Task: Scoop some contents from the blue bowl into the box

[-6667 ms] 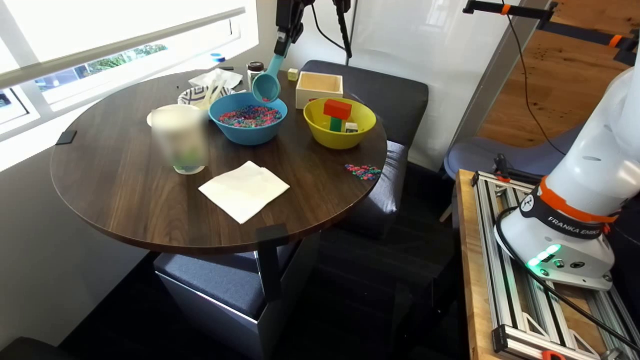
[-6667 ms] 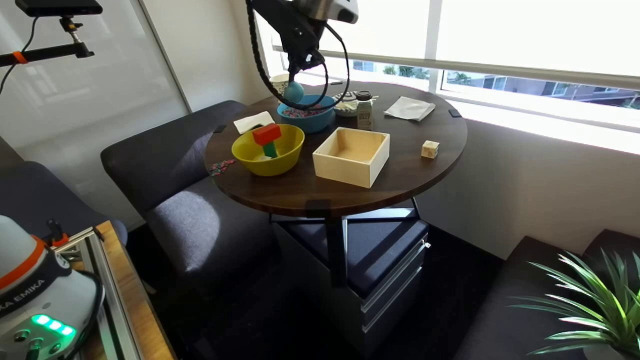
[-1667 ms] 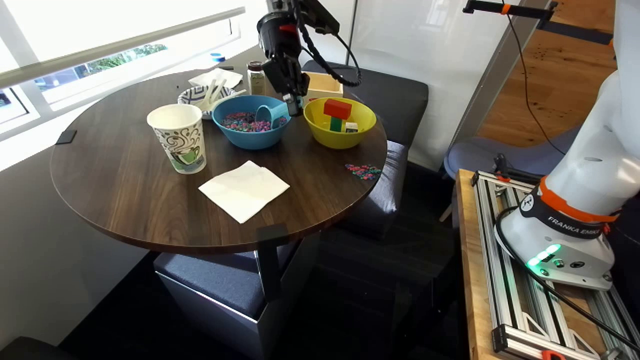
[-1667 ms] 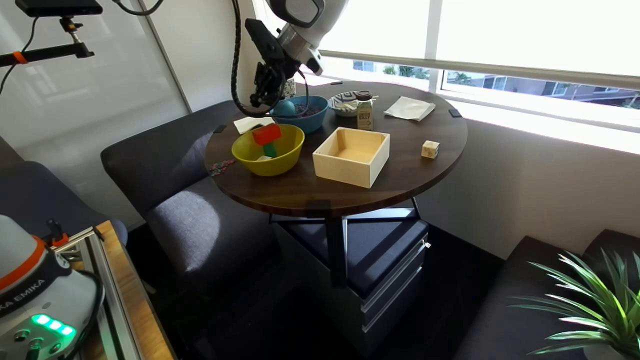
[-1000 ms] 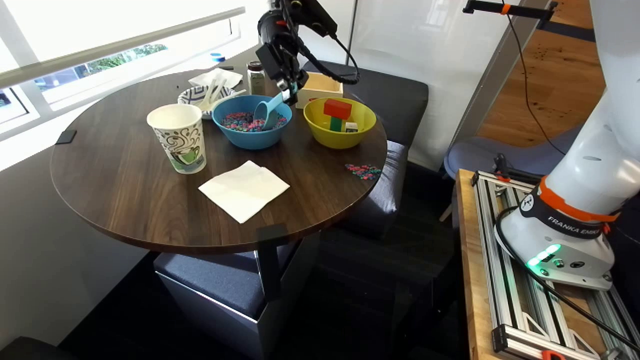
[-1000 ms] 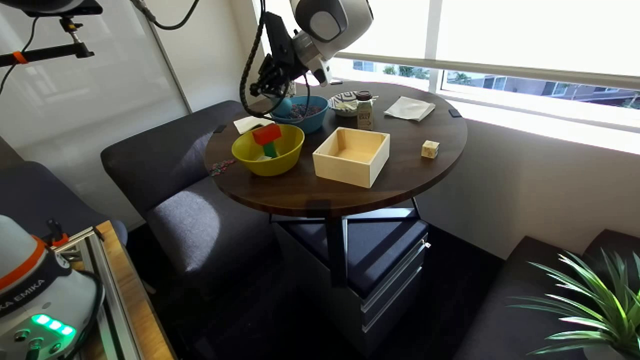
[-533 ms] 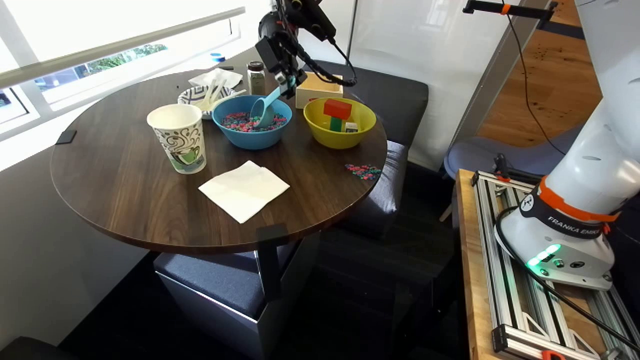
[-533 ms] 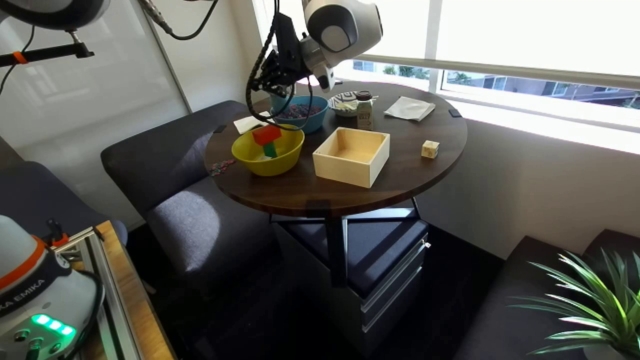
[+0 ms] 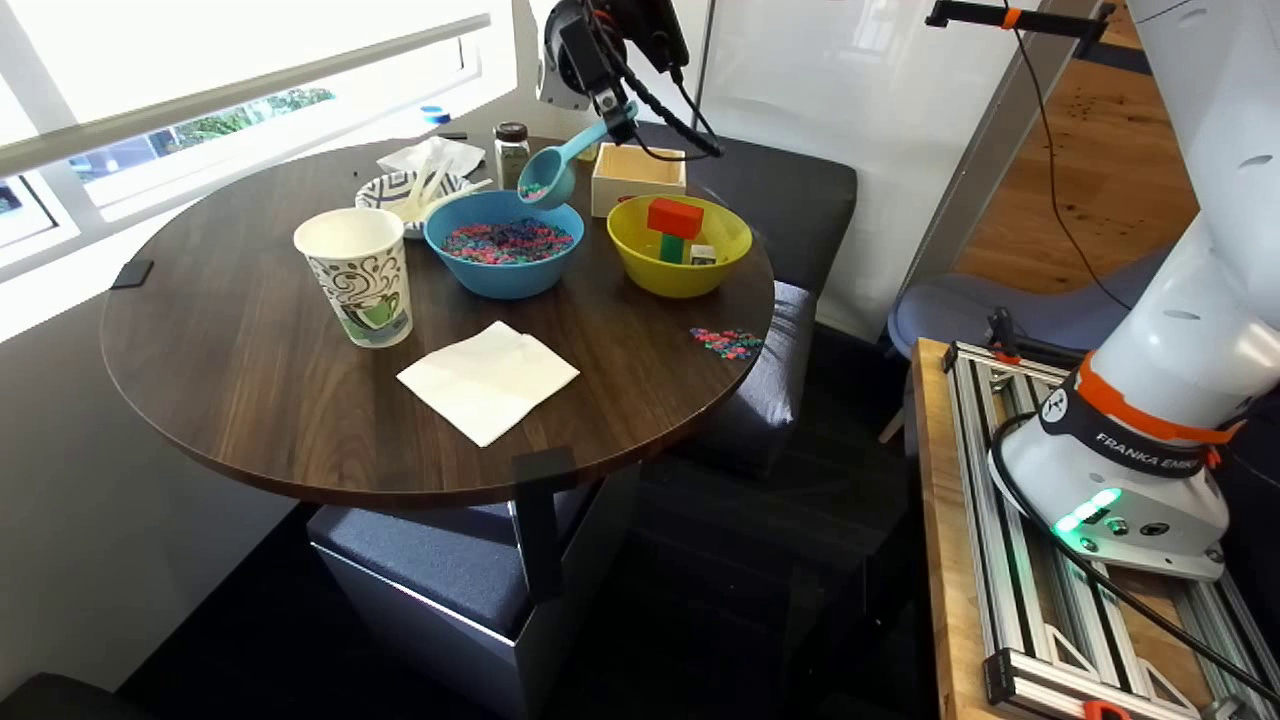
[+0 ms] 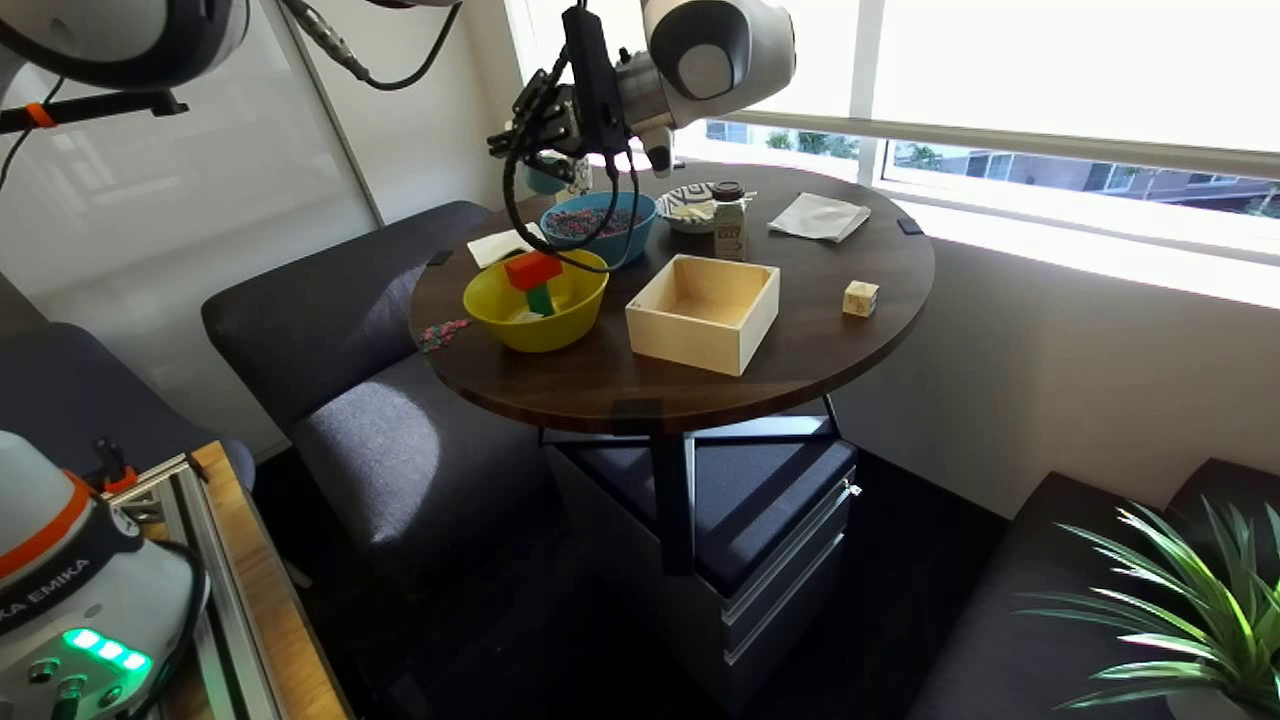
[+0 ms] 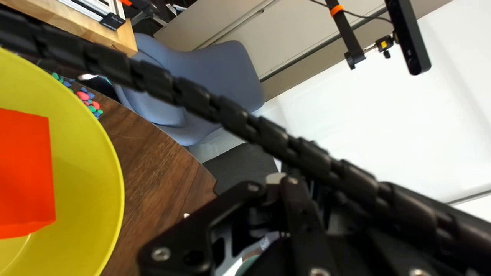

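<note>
Raised from the blue bowl (image 9: 505,279), the scoop (image 9: 560,172) (pinkish, greenish contents (image 9: 533,190) inside) is clamped in the gripper (image 9: 617,114).

The box (image 10: 690,335) is tan; the contents (image 9: 505,243) multicoloured; the cup (image 9: 365,290) swirl-patterned.

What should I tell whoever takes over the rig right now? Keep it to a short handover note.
Claw: shut on the blue scoop by its handle, with the scoop held up near the rim of the blue bowl.
Bits: heaped in the blue bowl, with some in the scoop.
Box: beside the yellow bowl, not touching it; no bits visible inside.
Done: some bits scooped up.
Left: carry the scoop to the box and tip it in. I'd go gently, since bits could spill on the way.
</note>
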Motion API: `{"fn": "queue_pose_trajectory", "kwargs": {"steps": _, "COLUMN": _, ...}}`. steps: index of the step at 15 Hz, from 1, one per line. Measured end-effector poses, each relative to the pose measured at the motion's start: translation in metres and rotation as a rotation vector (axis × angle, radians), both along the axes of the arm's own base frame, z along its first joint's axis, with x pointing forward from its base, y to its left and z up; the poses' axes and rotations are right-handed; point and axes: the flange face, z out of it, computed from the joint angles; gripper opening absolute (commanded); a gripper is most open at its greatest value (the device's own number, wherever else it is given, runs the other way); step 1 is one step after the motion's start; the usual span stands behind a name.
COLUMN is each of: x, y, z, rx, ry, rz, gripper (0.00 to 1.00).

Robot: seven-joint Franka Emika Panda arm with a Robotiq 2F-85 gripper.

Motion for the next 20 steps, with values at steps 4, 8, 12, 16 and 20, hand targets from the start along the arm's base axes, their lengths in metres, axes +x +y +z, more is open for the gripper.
{"fn": "queue_pose_trajectory", "kwargs": {"steps": 4, "x": -0.001, "y": -0.009, "z": 0.02, "rx": 0.149, "ry": -0.096, "rz": 0.017, "gripper": 0.02}}
{"fn": "queue_pose_trajectory", "kwargs": {"steps": 8, "x": -0.005, "y": -0.028, "z": 0.051, "rx": 0.28, "ry": -0.223, "rz": 0.01, "gripper": 0.02}}
{"fn": "queue_pose_trajectory", "kwargs": {"steps": 12, "x": -0.016, "y": -0.078, "z": 0.08, "rx": 0.332, "ry": -0.34, "rz": -0.052, "gripper": 0.02}}
{"fn": "queue_pose_trajectory", "kwargs": {"steps": 16, "x": -0.032, "y": -0.141, "z": 0.097, "rx": 0.323, "ry": -0.423, "rz": -0.15, "gripper": 0.02}}
{"fn": "queue_pose_trajectory", "kwargs": {"steps": 20, "x": -0.045, "y": -0.189, "z": 0.099, "rx": 0.274, "ry": -0.458, "rz": -0.249, "gripper": 0.02}}
